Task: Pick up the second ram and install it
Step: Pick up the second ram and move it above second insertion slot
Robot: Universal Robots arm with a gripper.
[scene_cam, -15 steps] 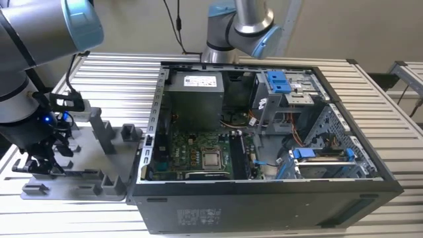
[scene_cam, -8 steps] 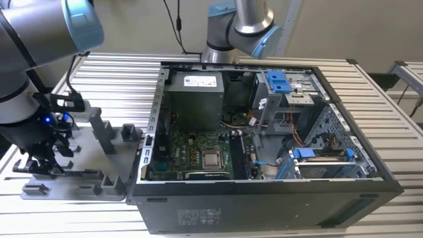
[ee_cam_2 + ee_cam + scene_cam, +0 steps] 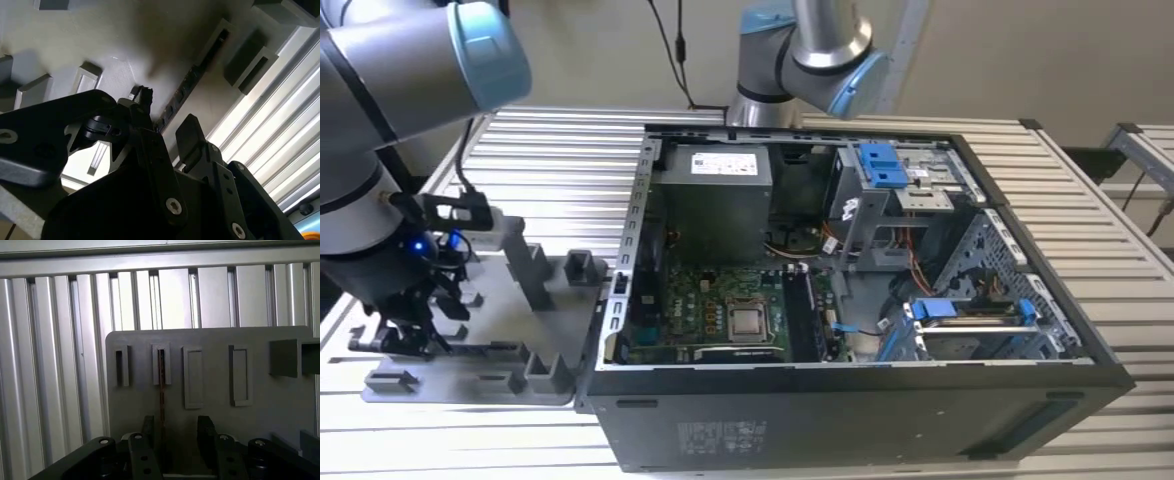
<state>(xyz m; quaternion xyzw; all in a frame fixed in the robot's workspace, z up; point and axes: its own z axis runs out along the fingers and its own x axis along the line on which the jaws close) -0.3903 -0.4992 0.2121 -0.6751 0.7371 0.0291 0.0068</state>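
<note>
Two fingers [image 3: 207, 432] stand apart astride the ram [image 3: 161, 385] in its tray [image 3: 260, 395]; my gripper [image 3: 177, 432] looks off-centre, so I'd centre before squeezing gently.

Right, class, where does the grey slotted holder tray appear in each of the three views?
Exterior view: the holder tray lies at the exterior view's left, beside the open computer case, below the claw.
First wrist view: the holder tray lies just beyond the open claw.
Second wrist view: the holder tray is the grey surface behind the claw.
Shared landmark: the ribbed metal table beneath it.
</note>
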